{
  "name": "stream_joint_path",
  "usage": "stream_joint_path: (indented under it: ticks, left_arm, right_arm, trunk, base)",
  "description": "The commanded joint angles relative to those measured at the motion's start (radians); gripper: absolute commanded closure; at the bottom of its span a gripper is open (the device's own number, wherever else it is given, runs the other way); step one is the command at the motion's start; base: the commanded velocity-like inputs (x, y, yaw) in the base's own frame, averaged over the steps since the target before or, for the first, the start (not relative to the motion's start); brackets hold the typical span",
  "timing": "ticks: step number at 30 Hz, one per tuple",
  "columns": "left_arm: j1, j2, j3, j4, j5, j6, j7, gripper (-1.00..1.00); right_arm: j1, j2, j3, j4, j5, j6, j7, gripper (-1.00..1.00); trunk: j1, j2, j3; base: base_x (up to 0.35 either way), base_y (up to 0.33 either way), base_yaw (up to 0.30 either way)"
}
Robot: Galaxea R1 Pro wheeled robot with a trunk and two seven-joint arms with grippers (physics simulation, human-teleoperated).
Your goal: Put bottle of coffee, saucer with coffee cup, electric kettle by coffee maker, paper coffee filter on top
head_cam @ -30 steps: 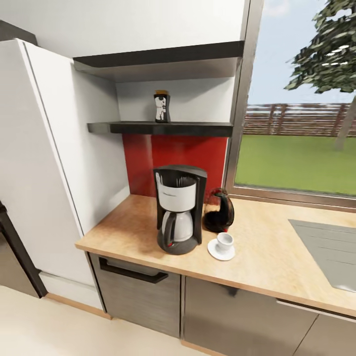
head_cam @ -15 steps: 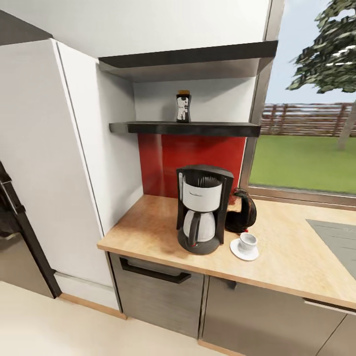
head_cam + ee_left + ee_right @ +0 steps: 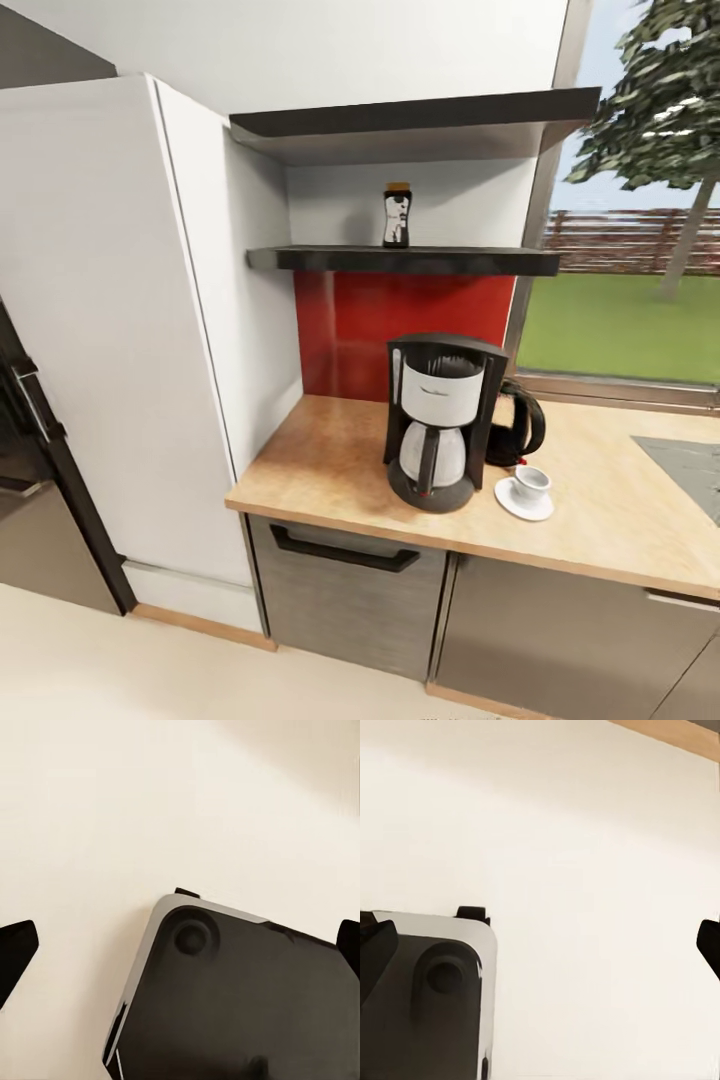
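My head camera looks across a kitchen corner where most of the station seems already laid out: the coffee maker (image 3: pixel 437 420) stands on the countertop (image 3: pixel 330 460), the electric kettle (image 3: pixel 518 428) sits just behind and beside it, and the coffee cup (image 3: pixel 531 483) rests on its saucer (image 3: pixel 524 501) close to the maker's base. Those pieces are grouped tightly, I judge, because the job wants everything next to the maker. What is left, as far as I can tell, is the bottle of coffee (image 3: pixel 397 215), upright on the kitchen shelf (image 3: pixel 400 261) above the red backsplash (image 3: pixel 400 320), almost directly over the maker; I cannot make out a paper filter on top. My arms hang low, each wrist camera looking down at pale floor (image 3: pixel 112 810) and a corner of my dark base (image 3: pixel 240 1005). My left gripper (image 3: pixel 180 945) and right gripper (image 3: pixel 540 945) both have their fingertips spread wide at the frame edges, with nothing between them. The bottle is well apart from either, high up and ahead.
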Motion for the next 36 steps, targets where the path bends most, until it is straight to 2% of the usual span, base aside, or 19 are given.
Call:
stream_joint_path:
  ticks: [1, 25, 36]
  left_arm:
    - [0.001, 0.001, -0.004, -0.001, 0.010, -0.001, -0.003, -1.00]
    - [0.001, 0.001, -0.004, 0.002, 0.010, -0.002, -0.003, -1.00]
    - [0.001, 0.000, -0.004, 0.018, 0.010, -0.033, -0.003, -1.00]
  right_arm:
    - [-0.001, 0.001, 0.008, 0.003, -0.008, -0.005, -0.001, -1.00]
    - [-0.001, 0.000, 0.008, 0.003, -0.011, -0.005, -0.001, -1.00]
    - [-0.001, 0.001, 0.008, 0.003, -0.011, -0.005, -0.001, -1.00]
  trunk:
    - [0.000, 0.000, 0.000]
    - [0.000, 0.000, 0.000]
    - [0.000, 0.000, 0.000]
  base:
    - [0.000, 0.343, -0.259]
    - [0.000, 0.343, -0.273]
    - [0.000, 0.343, -0.043]
